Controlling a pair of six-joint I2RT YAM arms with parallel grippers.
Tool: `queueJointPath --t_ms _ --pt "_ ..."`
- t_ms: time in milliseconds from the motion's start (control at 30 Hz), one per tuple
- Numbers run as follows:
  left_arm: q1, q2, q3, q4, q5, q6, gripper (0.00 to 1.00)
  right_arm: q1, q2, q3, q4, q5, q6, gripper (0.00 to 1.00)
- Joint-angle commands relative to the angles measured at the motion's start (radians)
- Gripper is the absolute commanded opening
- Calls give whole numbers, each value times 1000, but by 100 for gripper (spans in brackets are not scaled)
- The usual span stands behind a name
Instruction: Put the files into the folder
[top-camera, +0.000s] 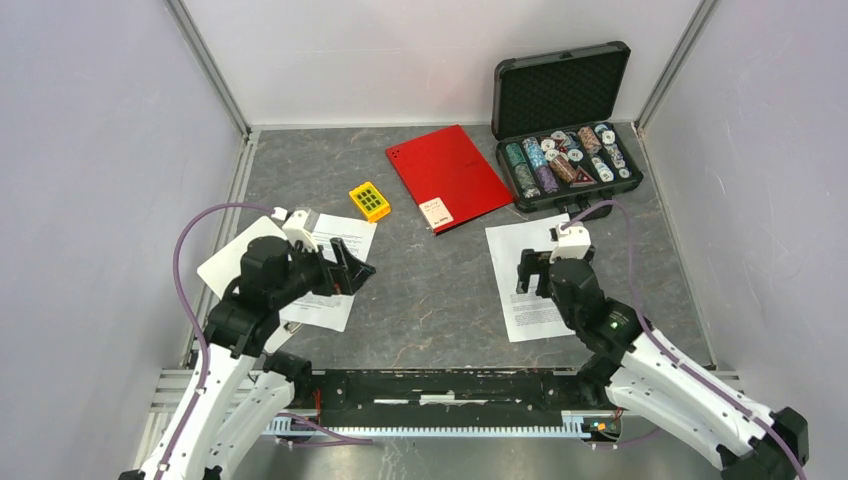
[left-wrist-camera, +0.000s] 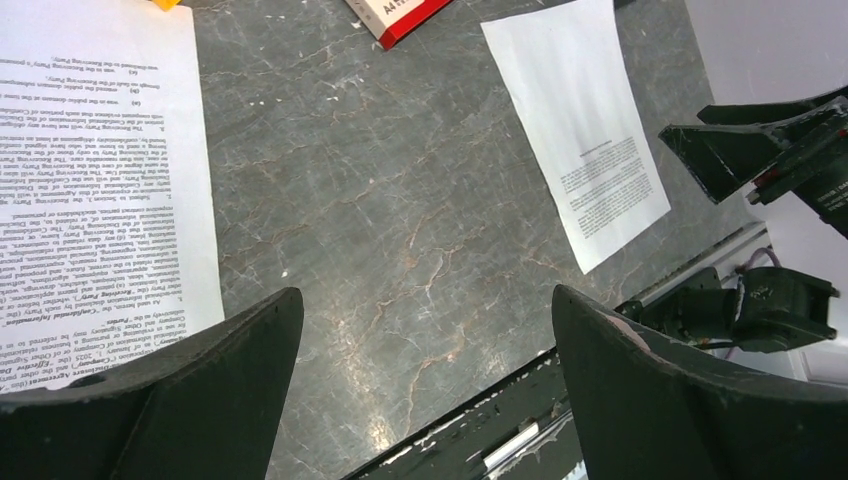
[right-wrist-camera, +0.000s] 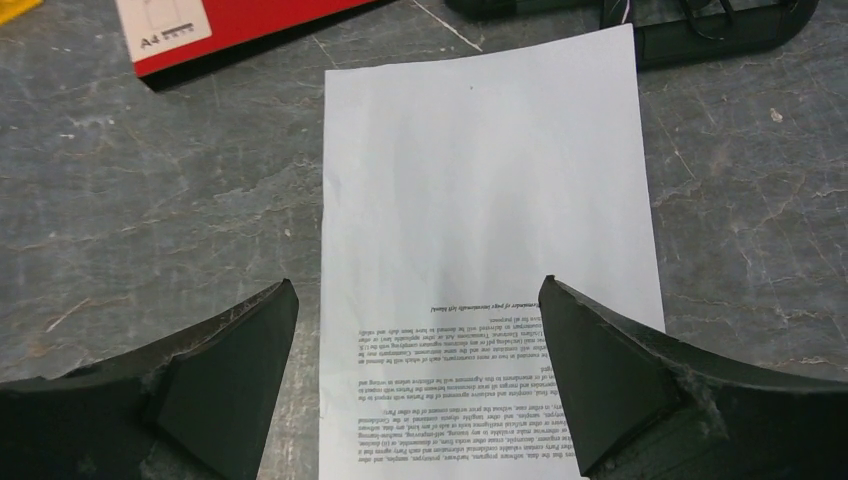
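Evidently the right gripper (right-wrist-camera: 415, 283) hung wide open above a thin, limp printed sheet (right-wrist-camera: 480, 170), probably best nipped at an edge, the closed red folder (right-wrist-camera: 280, 15) ahead to its left.

The table (top-camera: 440, 290) is grey with a marbled, stone-like pattern, matt and flecked with pale scuffs. The files (right-wrist-camera: 480, 180) are thin white paper, matt, printed in black. The folder (top-camera: 445, 175) has a smooth red cover with a faint sheen. The case (top-camera: 560, 95) is hard black plastic, its lid lined with dimpled foam. The fingers (right-wrist-camera: 220, 370) are matt black, rough and worn pale at the edges.
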Motion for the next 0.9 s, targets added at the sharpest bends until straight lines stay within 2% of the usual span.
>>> queueJointPath --t_ms 0,100,267,333,400,500,633,767,867 --pt "-4 19 4 7 -78 -18 100 5 103 9 117 67 -23 98" --pt "-3 39 13 -16 -152 -41 100 3 184 23 198 -2 -39 98" --pt "-3 89 11 -20 -166 -66 100 4 344 45 376 -161 -27 98" --pt "-3 118 15 -34 -219 -104 100 4 396 57 420 -190 2 98" --pt "-2 147 3 -40 -282 -181 100 4 438 62 470 -181 81 98" --pt "-2 205 1 -37 -286 -225 100 4 486 12 670 -182 244 97" --pt "-3 257 -1 -19 -210 -206 100 2 580 -27 927 -172 383 93" --pt "-4 256 1 -21 -217 -194 99 -4 699 -33 1074 -121 522 92" --pt "-3 235 1 -11 -219 -178 100 -5 799 -37 1254 -123 585 92"
